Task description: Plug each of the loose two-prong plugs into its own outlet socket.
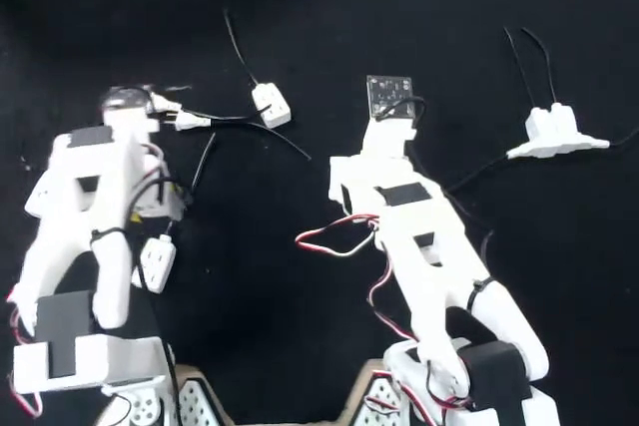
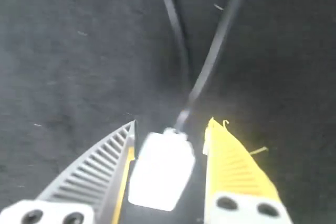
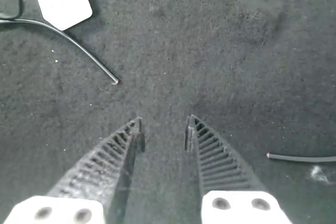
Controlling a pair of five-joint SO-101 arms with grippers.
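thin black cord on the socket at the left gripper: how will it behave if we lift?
Likely floppy: the black cord runs off the white socket in a loose bend across the black cloth, so it should trail rather than hold shape. Probably light, being so thin; the left gripper should barely feel it.

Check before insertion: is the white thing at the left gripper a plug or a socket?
A socket; no plug is visible there.
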